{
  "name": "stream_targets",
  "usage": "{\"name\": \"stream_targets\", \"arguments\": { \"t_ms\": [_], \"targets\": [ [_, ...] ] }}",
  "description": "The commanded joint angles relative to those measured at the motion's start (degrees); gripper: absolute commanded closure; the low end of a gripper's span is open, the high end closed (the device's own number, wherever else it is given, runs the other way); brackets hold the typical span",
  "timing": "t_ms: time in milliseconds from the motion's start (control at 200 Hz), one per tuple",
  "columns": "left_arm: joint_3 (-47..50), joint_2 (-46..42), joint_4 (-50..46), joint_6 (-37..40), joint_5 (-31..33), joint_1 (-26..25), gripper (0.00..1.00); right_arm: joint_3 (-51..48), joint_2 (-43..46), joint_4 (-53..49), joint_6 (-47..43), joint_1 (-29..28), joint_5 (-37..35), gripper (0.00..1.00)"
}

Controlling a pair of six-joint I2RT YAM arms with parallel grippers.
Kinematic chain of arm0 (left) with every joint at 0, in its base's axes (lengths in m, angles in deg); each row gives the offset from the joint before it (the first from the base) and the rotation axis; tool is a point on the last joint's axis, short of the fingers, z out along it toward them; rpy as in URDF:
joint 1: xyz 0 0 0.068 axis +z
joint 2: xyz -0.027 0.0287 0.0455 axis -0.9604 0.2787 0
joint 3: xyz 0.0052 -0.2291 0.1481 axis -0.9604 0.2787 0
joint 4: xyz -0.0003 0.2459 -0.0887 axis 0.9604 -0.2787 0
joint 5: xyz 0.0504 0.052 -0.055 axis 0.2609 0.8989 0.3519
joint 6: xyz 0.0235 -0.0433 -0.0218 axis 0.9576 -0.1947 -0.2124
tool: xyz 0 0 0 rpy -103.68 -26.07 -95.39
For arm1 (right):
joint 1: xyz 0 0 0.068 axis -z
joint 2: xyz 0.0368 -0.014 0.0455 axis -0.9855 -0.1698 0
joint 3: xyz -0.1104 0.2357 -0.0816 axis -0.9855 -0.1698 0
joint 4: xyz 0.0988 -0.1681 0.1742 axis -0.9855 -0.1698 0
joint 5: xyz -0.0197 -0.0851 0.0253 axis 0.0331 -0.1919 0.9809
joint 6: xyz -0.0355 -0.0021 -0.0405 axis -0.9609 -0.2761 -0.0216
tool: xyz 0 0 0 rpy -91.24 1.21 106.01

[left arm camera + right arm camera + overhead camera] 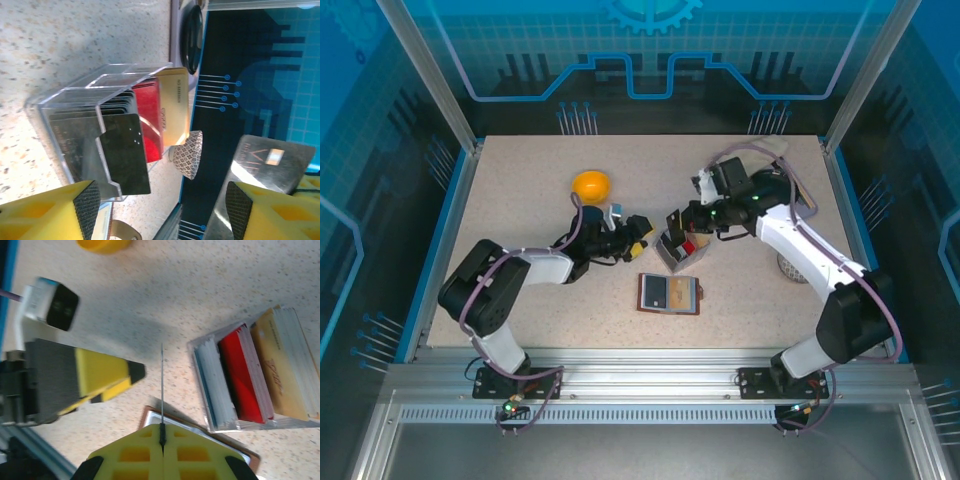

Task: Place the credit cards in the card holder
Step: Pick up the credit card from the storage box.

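Your right fingers (190, 452) are pressed together on one credit card (161, 385), seen edge-on; your left fingers (45, 215) stand apart just beside it. The card holder (670, 293) lies open on the bench (540, 313) beneath: a pass to the left gripper appears next, so bring the card between its open fingers.

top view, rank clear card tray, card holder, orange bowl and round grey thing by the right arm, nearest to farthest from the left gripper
1. clear card tray, just right of the left gripper
2. card holder, toward the bases, and orange bowl, farther back: too close to call
3. round grey thing, far right
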Motion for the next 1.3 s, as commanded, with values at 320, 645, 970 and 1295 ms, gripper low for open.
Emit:
{"name": "stream_targets", "arguments": {
  "t_ms": [320, 645, 970, 1295],
  "targets": [
    [-4.68, -0.81, 13.45, -2.38, -7.99, 0.28, 0.28, -2.07, 3.08, 7.92, 6.88, 4.08, 14.65, 1.00],
    [-5.09, -1.95, 15.87, -2.53, -9.21, 0.21, 0.62, -3.24, 2.50, 9.48, 8.06, 5.02, 15.97, 1.00],
    [-4.55, -3.31, 16.23, -2.36, -9.56, 0.09, 0.91, -5.03, 1.84, 12.01, 9.42, 6.02, 18.95, 1.00],
    [-3.82, -4.15, 18.80, -4.32, -9.13, 0.08, 1.00, -7.85, 2.87, 15.91, 11.58, 7.18, 23.03, 0.79]
  ]
}}
